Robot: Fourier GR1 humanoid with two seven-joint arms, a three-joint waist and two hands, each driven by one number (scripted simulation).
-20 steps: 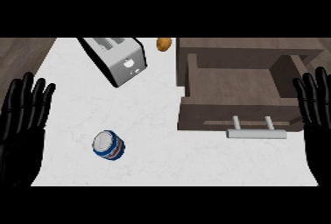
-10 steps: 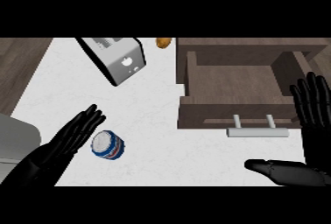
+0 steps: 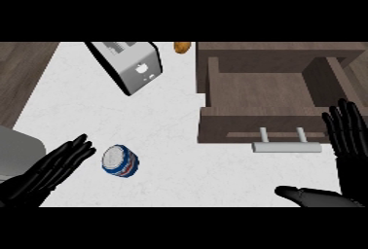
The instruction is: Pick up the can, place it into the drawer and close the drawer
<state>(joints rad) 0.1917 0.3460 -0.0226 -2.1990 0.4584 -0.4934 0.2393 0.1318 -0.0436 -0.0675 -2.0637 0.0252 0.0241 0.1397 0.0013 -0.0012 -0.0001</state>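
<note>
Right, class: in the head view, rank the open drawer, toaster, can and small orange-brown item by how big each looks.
Largest to smallest:
1. drawer
2. toaster
3. can
4. orange-brown item
The item lies farthest away, so it may look smaller than it is.

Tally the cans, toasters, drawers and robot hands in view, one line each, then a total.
can: 1
toaster: 1
drawer: 1
hands: 2, left hand and right hand
Total: 5

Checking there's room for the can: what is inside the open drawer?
The drawer shows only its bare brown floor; nothing lies on it. The can sits outside, on the counter. The front wall may hide a floor strip.
</note>
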